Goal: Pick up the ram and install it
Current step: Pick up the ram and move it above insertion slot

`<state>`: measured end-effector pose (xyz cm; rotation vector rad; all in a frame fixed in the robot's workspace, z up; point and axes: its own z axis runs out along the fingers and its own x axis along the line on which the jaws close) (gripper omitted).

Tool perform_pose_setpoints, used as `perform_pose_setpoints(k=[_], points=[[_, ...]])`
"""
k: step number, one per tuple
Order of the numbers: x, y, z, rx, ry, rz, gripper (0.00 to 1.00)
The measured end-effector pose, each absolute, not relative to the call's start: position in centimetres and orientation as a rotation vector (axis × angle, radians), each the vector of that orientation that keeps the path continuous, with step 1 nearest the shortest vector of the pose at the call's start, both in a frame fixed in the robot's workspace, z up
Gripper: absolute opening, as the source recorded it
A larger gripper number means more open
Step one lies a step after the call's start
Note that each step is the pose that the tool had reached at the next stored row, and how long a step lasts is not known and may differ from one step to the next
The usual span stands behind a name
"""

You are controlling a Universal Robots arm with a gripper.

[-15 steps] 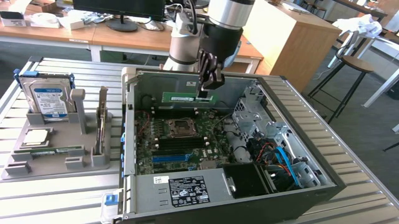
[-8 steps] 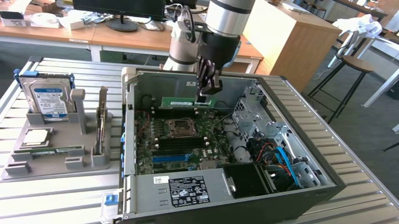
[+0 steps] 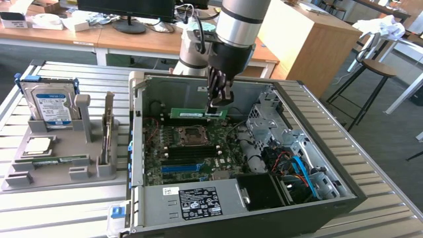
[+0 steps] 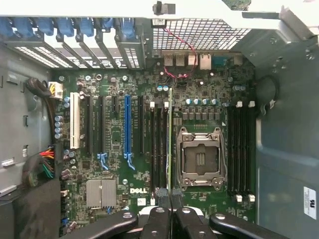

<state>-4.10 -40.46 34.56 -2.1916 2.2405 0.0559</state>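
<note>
My gripper (image 3: 220, 104) hangs inside the open computer case (image 3: 135, 148), shut on one end of the ram (image 3: 195, 113). The ram is a long green stick held level above the middle of the motherboard. In the wrist view the ram (image 4: 170, 139) appears edge-on as a thin green line between the black fingers (image 4: 158, 219). It runs over the dark memory slots (image 4: 159, 149) beside the processor socket (image 4: 200, 159). It is still above the board, not seated in a slot.
A grey holder tray (image 3: 59, 171) stands at the exterior view's left with a hard drive (image 3: 49, 104), a square silver processor chip (image 3: 36, 145) and an upright card (image 3: 108, 131). Cables (image 3: 300, 168) and a drive cage (image 3: 268, 124) crowd the case's right side. More slots (image 4: 241, 149) lie beyond the socket.
</note>
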Motion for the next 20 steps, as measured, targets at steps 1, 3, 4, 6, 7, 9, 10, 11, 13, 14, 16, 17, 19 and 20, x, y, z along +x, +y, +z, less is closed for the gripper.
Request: perform_pose_setpoints(k=[1,3,4,6,7,9,10,11,13,14,16,17,19,20], points=[[-4.1,-40.5,34.4,-2.192,2.241,0.056,0.11],[-4.1,-40.5,34.0,-2.191,2.241,0.056,0.11],[-4.1,-40.5,33.9,-2.191,2.240,0.056,0.11],[-4.1,-40.5,33.8,-2.192,2.241,0.056,0.11],[-4.0,-40.5,33.8,-2.191,2.241,0.056,0.11],[-3.6,-40.5,33.8,-2.191,2.240,0.056,0.11],[-3.6,-40.7,33.8,-2.192,2.240,0.056,0.11],[-3.6,-40.8,33.8,-2.192,2.241,0.056,0.11],[-3.6,-41.1,33.8,-2.191,2.240,0.056,0.11],[-3.6,-41.3,33.8,-2.192,2.241,0.056,0.11],[-3.6,-41.6,33.8,-2.191,2.241,0.056,0.11],[-3.6,-41.7,33.8,-2.192,2.240,0.056,0.11],[-3.6,-41.7,33.8,-2.191,2.241,0.056,0.11],[-3.6,-41.7,33.8,-2.191,2.241,0.056,0.11]])
